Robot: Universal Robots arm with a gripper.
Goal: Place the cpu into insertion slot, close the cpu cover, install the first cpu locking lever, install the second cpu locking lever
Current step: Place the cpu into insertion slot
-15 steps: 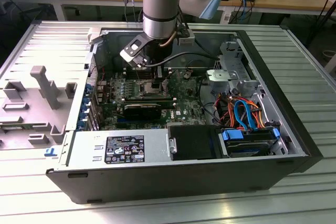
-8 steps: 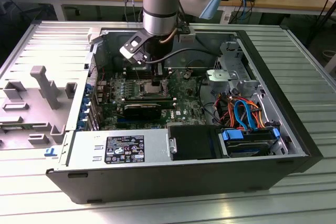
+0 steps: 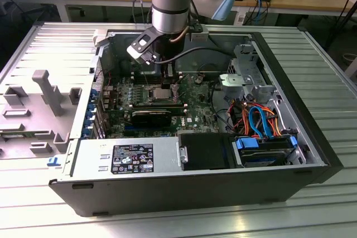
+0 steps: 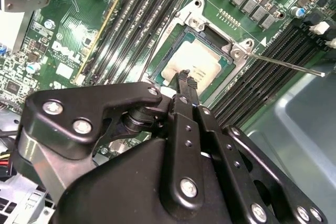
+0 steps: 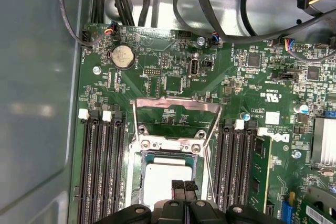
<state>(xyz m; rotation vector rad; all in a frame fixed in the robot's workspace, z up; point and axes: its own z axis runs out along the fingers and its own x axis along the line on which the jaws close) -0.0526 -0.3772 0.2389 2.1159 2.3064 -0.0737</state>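
since the cpu [image 5: 168, 178] is already sitting flat in the insertion slot [image 5: 137, 174], i'd call step one done with three to go. in the first wrist view the cpu cover [image 5: 176, 105] is flipped up on its hinge. it's a thin silvery stamped frame with the green motherboard [image 5: 173, 77] showing through its big square window, so it's not closed yet. in the second wrist view one locking lever [image 4: 283, 62], a skinny bright wire rod, sticks out free over the long black memory slots [image 4: 262, 82] and isn't hooked down. the other lever i can't pick out for sure.

the gripper [image 5: 184, 186] is right at the chip's edge, its black ribbed tips pressed together with nothing between them. whether they actually touch the chip is hard to say from these angles.

chip top is dull matte grey metal, square and flat. the socket rim is shinier, and the board is glossy green, crowded with tiny parts.
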